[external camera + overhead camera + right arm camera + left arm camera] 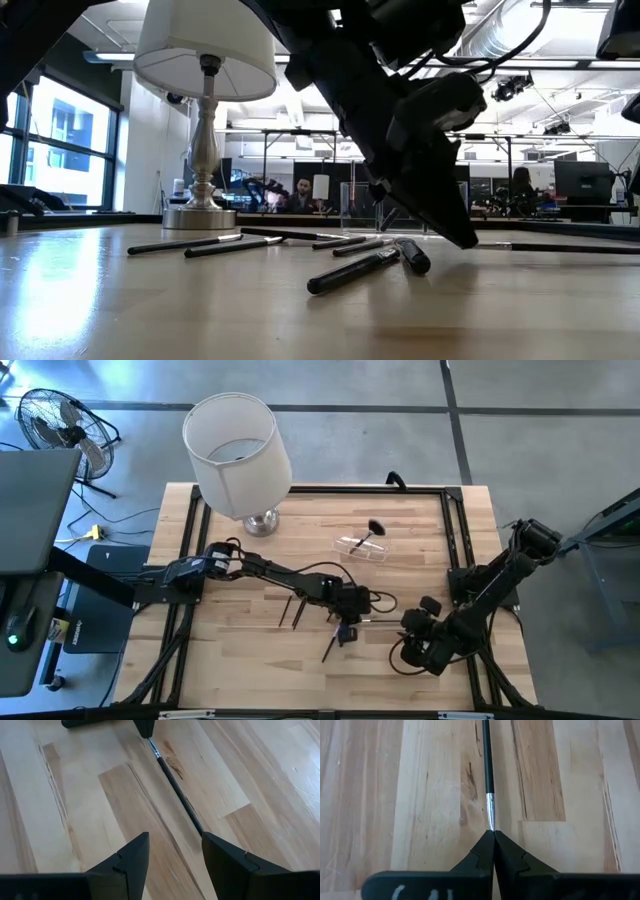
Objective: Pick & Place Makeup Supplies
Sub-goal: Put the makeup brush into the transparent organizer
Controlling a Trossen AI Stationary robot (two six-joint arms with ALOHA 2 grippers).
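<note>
Step in hand: pick. Left hand (493,836) is pinched together on the silver ferrule end of a thin dark brush (487,765), low over the tabletop (250,660) a little toward the front edge from centre. Right hand (175,851) is spread apart, straddling the same brush's handle right of centre and a little toward the front, gripping nothing.

Other brushes and pencils (355,270) lie loose mid-tabletop.

Clear box-like holder stands upright toward the rear edge, one fluffy-headed brush (372,530) in it.

Next move, judged: lift clear, carry to the holder, which stands upright.
</note>
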